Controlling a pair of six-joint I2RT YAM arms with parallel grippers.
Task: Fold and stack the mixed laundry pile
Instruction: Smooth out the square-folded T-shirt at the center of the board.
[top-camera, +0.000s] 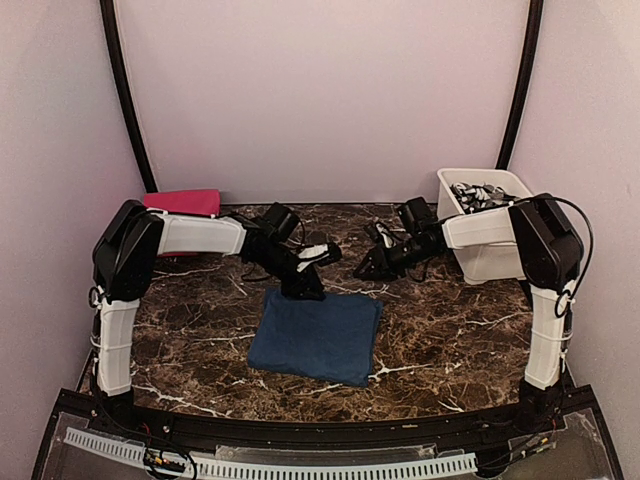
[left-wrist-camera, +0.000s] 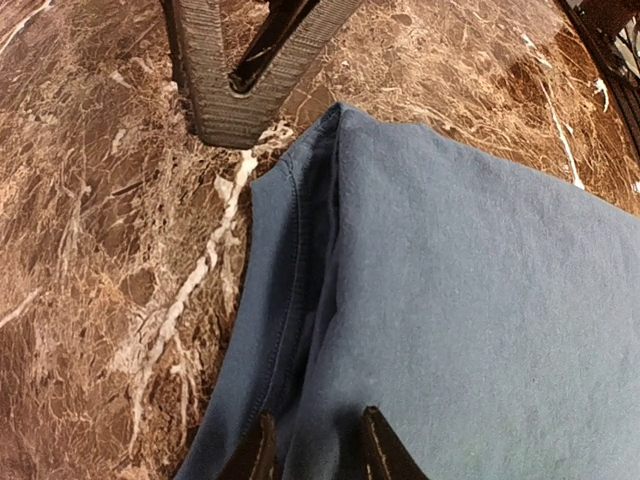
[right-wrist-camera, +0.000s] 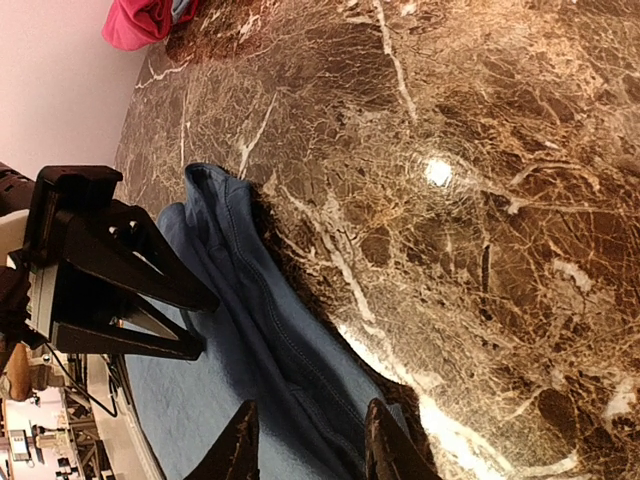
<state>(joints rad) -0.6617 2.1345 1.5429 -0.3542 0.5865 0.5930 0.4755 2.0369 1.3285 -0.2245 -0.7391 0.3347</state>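
Pink garment (top-camera: 183, 202): back-left corner of the counter (top-camera: 450, 340).
Left tool (top-camera: 308, 288): near the middle of the far edge of the dark blue garment (top-camera: 318, 335), jaws narrowed over a ridge of cloth; cannot tell whether it is pinched.
Dark blue garment: mid-counter, lying flat, far hem running left to right.
Right tool (top-camera: 372, 265): just beyond the far-right corner, jaws parted, seemingly holding nothing — the left tool is nearer.

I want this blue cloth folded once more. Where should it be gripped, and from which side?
I'd pinch the blue cloth at its far corners, descending from the far side. It lies flat on the table, and the wrist views show layered hemmed edges there, a lip to catch.
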